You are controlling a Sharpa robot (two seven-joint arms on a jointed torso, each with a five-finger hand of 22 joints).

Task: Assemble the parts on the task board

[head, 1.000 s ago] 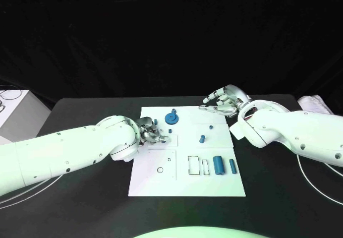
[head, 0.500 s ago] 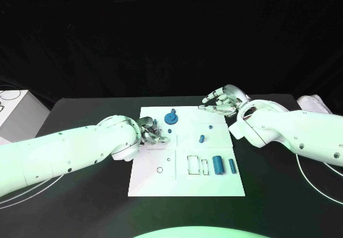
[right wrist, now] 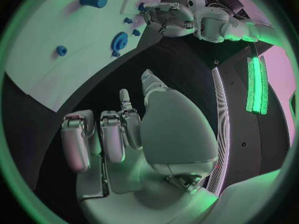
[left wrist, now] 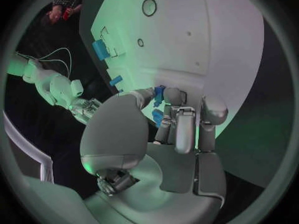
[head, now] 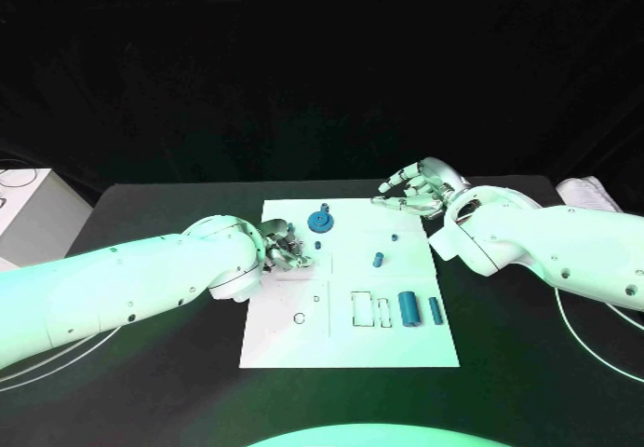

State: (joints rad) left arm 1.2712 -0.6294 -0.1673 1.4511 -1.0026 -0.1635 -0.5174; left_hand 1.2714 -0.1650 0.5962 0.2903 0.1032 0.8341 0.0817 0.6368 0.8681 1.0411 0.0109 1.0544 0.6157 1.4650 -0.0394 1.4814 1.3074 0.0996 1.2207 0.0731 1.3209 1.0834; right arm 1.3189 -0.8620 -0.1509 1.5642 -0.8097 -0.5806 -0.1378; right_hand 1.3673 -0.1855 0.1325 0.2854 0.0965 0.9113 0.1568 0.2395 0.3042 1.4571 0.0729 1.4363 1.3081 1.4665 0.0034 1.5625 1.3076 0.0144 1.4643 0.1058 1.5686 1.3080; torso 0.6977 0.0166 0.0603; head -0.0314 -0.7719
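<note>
The white task board (head: 349,340) lies in the middle of the table. My left hand (head: 286,249) is over its left edge and pinches a small blue part (left wrist: 159,92) between thumb and a finger; a second small blue piece (left wrist: 157,115) sits just under the fingers. A round blue part (head: 321,222) stands near the board's far edge, with small blue pegs (head: 379,260) further right. Two blue cylinders (head: 408,309) lie beside rectangular slots at the near right. My right hand (head: 419,191) hovers off the board's far right corner, fingers apart, holding nothing (right wrist: 124,134).
A white box (head: 33,214) stands at the table's left edge and a pale bundle (head: 591,194) at its far right. Thin cables run along the table beside both arms. The board's near left part shows a small ring mark (head: 300,318).
My left hand's fingers have shifted slightly over the board's left edge. The right hand and the parts on the board have stayed where they were.
</note>
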